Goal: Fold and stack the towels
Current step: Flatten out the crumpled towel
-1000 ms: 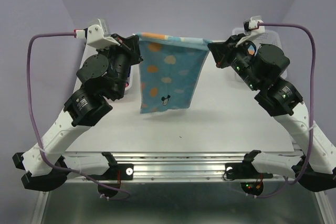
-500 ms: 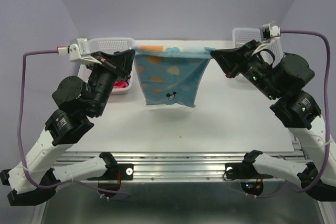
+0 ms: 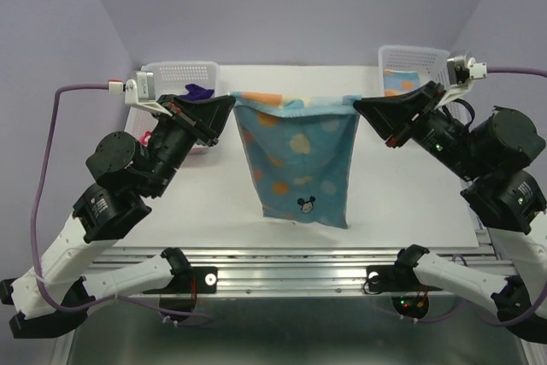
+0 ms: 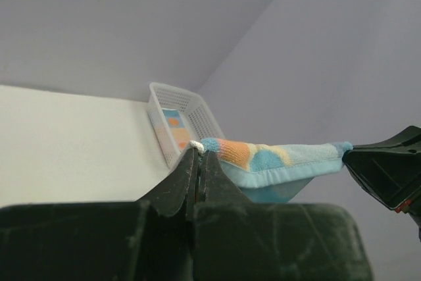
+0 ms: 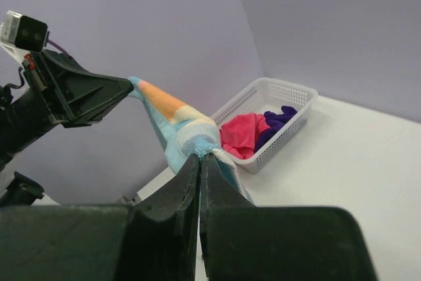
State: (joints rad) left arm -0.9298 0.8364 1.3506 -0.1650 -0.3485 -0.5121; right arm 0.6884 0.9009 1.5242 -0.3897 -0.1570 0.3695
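The light blue towel [image 3: 299,160] with orange blotches hangs stretched in the air between my two grippers, its lower edge loose over the front of the table. My left gripper [image 3: 231,102] is shut on its top left corner, seen close up in the left wrist view [image 4: 198,149]. My right gripper [image 3: 357,104] is shut on the top right corner [image 5: 199,156]. The pink towel [image 5: 240,133] and the purple towel [image 5: 279,118] lie crumpled in the left white basket [image 5: 289,139]. Whether the hanging towel touches the table does not show.
The left basket [image 3: 179,70] stands at the table's back left, behind my left arm. A second white basket [image 3: 414,57] at the back right holds a folded blue and orange cloth [image 3: 402,81]. Purple walls close in the back and sides.
Both grippers have come toward the near edge with the blue towel still stretched between them. It now hangs closer to the front of the table, and both baskets have come more fully into view.
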